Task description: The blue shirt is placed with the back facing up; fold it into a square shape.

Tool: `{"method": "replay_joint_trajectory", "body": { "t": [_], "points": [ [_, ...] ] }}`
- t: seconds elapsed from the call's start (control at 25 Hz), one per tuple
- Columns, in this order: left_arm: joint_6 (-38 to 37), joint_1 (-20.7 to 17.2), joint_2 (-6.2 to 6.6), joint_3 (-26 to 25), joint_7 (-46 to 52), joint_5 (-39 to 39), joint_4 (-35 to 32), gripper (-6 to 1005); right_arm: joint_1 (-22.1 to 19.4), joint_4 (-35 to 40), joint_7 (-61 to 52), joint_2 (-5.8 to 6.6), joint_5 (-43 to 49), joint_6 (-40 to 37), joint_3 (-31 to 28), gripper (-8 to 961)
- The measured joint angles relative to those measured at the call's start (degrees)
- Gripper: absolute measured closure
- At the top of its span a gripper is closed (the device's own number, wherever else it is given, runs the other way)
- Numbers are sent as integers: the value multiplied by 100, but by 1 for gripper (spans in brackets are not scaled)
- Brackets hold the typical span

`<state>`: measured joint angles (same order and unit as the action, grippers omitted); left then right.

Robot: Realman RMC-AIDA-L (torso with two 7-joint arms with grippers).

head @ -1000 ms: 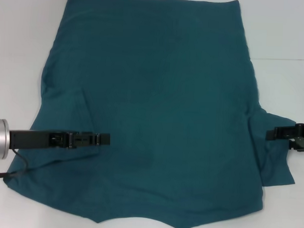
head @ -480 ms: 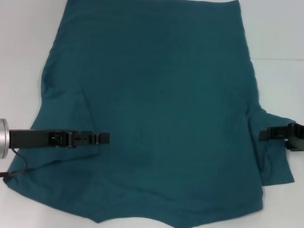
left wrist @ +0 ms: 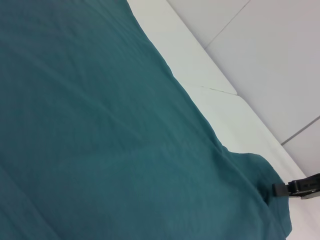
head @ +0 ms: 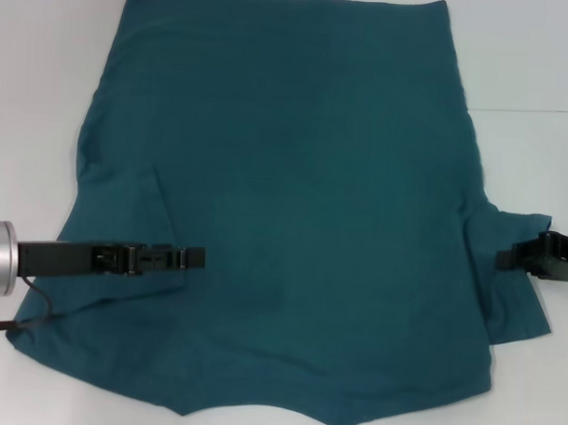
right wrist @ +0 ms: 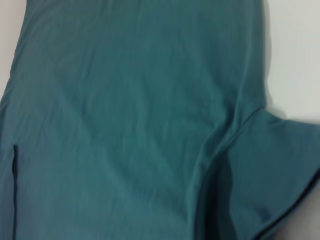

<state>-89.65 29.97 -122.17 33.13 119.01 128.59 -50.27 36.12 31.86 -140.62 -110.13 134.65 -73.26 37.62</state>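
The blue shirt (head: 303,195) lies flat on the white table, plain side up, with its hem at the far side. Its left sleeve (head: 125,216) is folded inward onto the body. The right sleeve (head: 516,295) sticks out sideways. My left gripper (head: 200,257) reaches in low over the shirt's near left part, past the folded sleeve. My right gripper (head: 503,260) is at the outer end of the right sleeve; it also shows in the left wrist view as a black tip (left wrist: 277,189) beside the cloth. The right wrist view shows the shirt (right wrist: 125,100) and that sleeve (right wrist: 265,170).
White table (head: 46,74) surrounds the shirt on the left, right and far sides, with a seam line (head: 530,111) on the right. A dark cable (head: 38,316) hangs from my left arm over the shirt's near left corner.
The right gripper went a little inward over the sleeve, then came back outward and slightly nearer. The left arm and the shirt's body have stayed still, but the right sleeve's outer end has shifted slightly toward the far side.
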Motion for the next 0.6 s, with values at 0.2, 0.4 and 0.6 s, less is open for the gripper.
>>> {"method": "replay_joint_trajectory", "body": {
  "t": [0.2, 0.4, 0.6],
  "points": [
    [0, -1, 0, 0, 0, 0, 0, 206, -28, 1, -1, 8, 0, 14, 0, 698],
    [0, 0, 0, 0, 0, 0, 0, 206, -31, 5, 30, 10, 0, 19, 0, 866],
    [0, -2, 0, 0, 0, 0, 0, 206, -48, 62, 123, 21, 0, 22, 0, 923]
  ]
}}
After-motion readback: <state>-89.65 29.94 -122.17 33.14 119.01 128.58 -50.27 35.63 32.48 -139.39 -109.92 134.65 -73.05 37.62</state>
